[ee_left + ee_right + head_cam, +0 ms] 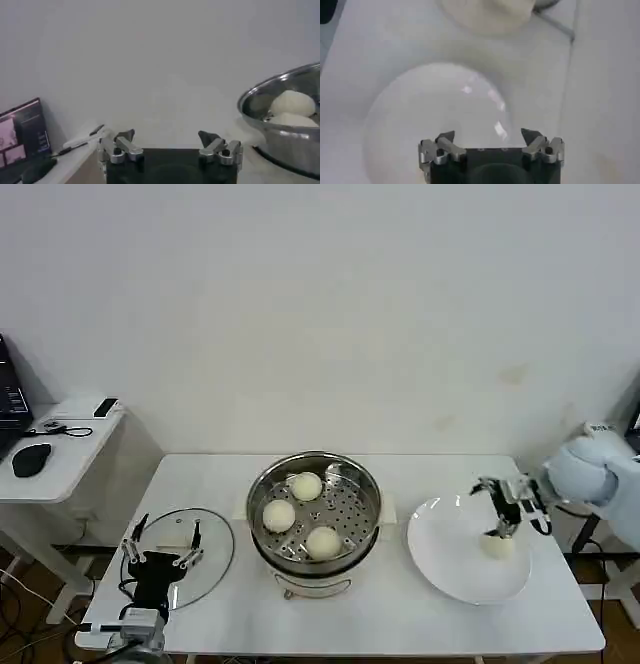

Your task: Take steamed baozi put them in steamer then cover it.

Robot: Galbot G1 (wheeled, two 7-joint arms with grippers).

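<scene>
Three cream-white baozi (305, 485) lie on the perforated tray of the shiny steamer (262, 496) at the table's centre. A last baozi (496, 546) rests on the white plate (450, 564) at the right. My right gripper (499, 524) hangs well above that baozi; in the right wrist view the right gripper (487, 136) is open over the plate (435, 105) with nothing between its fingers. The glass cover (212, 549) lies flat at the left. My left gripper (168, 529) hovers over it, and in the left wrist view it (170, 137) stands open, with the steamer (260, 102) off to one side.
A white side table (70, 449) with a black mouse (32, 458) stands left of the work table. Past the plate, the table's right edge (590, 604) is close. A white wall rises behind.
</scene>
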